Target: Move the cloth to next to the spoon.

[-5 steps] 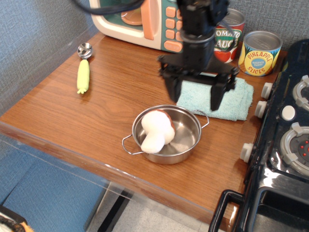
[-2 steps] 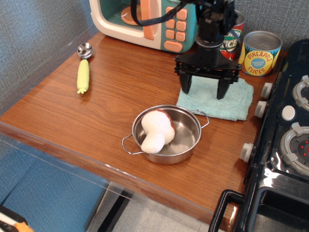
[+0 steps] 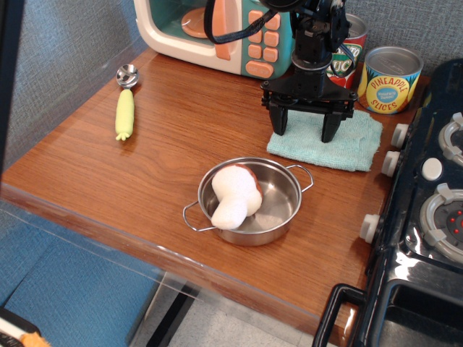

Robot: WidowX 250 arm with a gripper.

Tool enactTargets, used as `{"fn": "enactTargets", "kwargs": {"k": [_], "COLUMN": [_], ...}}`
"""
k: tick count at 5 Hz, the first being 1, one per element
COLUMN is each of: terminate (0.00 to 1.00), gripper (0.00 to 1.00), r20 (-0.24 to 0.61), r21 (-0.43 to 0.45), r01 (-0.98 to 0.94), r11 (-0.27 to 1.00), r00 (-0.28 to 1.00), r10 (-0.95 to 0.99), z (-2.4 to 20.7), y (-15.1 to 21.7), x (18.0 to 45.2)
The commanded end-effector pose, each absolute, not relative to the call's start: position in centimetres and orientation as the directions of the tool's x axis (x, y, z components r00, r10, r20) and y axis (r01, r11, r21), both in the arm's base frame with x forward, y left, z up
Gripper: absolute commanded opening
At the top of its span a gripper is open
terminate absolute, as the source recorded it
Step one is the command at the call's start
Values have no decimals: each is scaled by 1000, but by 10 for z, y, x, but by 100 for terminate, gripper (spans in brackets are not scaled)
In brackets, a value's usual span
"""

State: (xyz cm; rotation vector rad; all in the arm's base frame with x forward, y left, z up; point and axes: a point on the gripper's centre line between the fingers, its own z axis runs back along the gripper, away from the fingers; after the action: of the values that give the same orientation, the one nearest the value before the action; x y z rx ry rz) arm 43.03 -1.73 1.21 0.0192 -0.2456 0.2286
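The cloth (image 3: pixel 340 147) is a light teal folded towel lying flat at the back right of the wooden table, just left of the stove. My gripper (image 3: pixel 304 133) is open, its two black fingers pointing down and spread wide over the cloth's left half, tips at or just above the fabric. The spoon (image 3: pixel 125 103) with a shiny bowl and yellow-green corn handle lies far left near the wall, well away from the cloth.
A steel pot (image 3: pixel 278 217) holding a white plush toy (image 3: pixel 233 194) sits in front of the cloth. A toy microwave (image 3: pixel 217 29) and two cans (image 3: pixel 389 79) stand at the back. A black stove (image 3: pixel 434 181) borders the right side.
My gripper moved back and to the right from above the pot's edge to over the cloth and came lower. The cloth seems slightly shifted or bunched toward the back.
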Motion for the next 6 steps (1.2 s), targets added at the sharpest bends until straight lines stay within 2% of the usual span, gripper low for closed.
{"fn": "enactTargets", "kwargs": {"k": [1,3,6], "terminate": [0,0,0], "gripper": [100,100,100], "r20": [221,208,171], "r21": [110,138,95], "r01": [-201,-227,-286], "r11": [973,964,954], "r00": [960,958,948], "r10": [173,196,267], "z": [22,30,25], "y": [30,81,150], "x": [420,405,395]}}
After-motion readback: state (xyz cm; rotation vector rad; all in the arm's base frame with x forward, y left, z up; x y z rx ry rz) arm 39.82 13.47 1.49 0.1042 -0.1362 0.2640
